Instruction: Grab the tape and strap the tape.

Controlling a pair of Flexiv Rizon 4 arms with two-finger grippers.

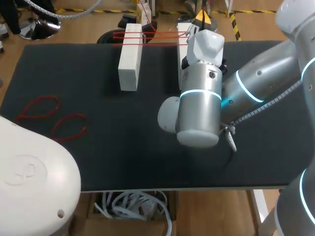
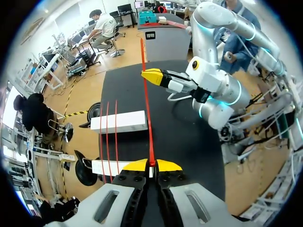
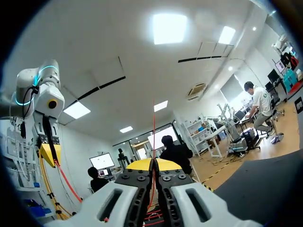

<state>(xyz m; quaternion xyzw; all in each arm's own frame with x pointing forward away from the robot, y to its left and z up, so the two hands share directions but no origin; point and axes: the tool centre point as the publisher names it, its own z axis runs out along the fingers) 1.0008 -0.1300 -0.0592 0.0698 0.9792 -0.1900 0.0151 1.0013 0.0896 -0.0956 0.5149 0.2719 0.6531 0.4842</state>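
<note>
A thin red tape [image 2: 148,118] hangs slack from my left gripper [image 2: 152,164], which is shut on it, across to my right gripper [image 2: 154,76], and goes on past it. In the right wrist view my right gripper [image 3: 154,163] is shut on the red tape [image 3: 154,123], which rises straight ahead of the fingers. Two white blocks [image 1: 130,56] [image 2: 118,122] stand side by side at the table's far edge, with red bands [image 1: 157,35] stretched across them. My right gripper [image 1: 203,18] is over the right-hand block. The left gripper is hidden in the head view.
Two loose red loops [image 1: 39,110] [image 1: 69,127] lie on the black table [image 1: 123,157] at the left. My left arm's white housing [image 1: 34,177] fills the near left corner. My right arm's wrist [image 1: 199,108] hangs over the table's middle right.
</note>
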